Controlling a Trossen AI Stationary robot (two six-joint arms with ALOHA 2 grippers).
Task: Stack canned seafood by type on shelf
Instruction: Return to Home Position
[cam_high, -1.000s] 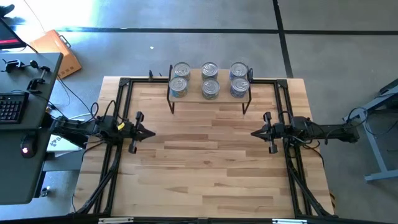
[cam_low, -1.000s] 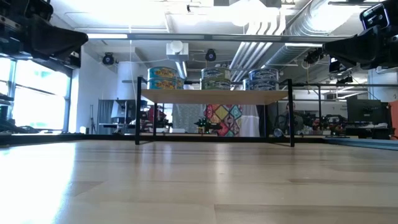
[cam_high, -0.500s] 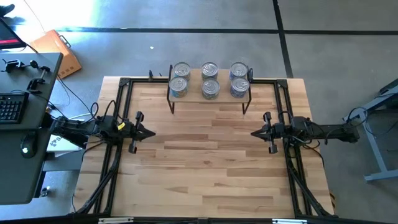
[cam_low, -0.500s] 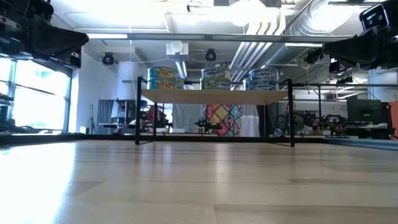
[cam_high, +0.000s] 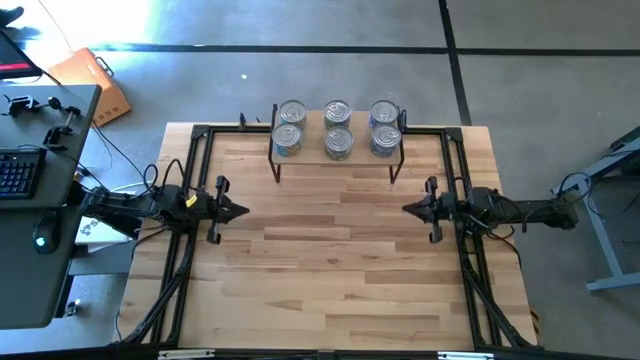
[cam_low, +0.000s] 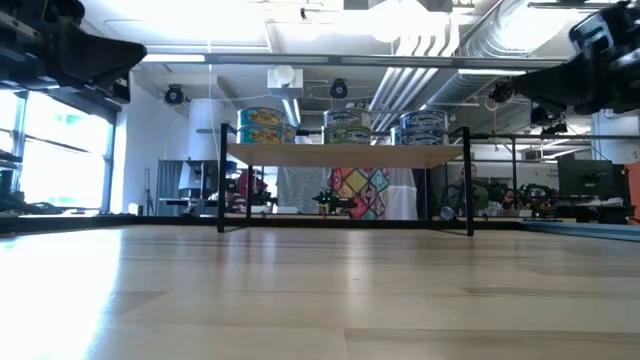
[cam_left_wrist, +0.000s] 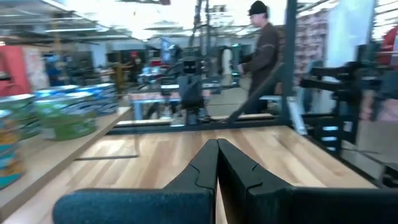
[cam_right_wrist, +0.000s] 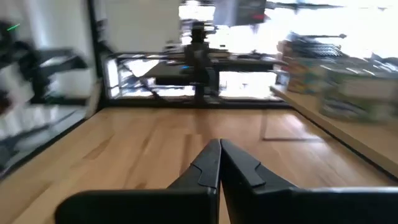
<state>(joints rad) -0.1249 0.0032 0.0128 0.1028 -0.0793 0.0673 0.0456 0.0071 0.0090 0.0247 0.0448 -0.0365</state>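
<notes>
Since 0.5 s ago both arms have shifted a little, while everything on the shelf (cam_low: 345, 155) has stayed put. In the high view the left end effector (cam_high: 238, 210) and the right end effector (cam_high: 408, 208) each sit in a very slightly changed spot. In the low view both arms show at a slightly different angle in the upper corners. The 2 end effectors hang above the counter (cam_high: 330, 270) at its left and right sides, tips pointing at each other and well apart. Each wrist view shows its 2 fingers pressed together with nothing between them. The canned seafood (cam_high: 339, 140) stands on the shelf at the counter's far edge, where 6 lids can be counted from above, in 3 columns of 2. The low view shows 3 label colours: yellow tins (cam_low: 265, 125) on the left arm's side, green tins (cam_low: 350, 125) in the middle and blue tins (cam_low: 425, 125) on the right arm's side. How many tins lie under each lid I cannot tell. 1 person (cam_left_wrist: 264, 43) stands in the room beyond the counter.
</notes>
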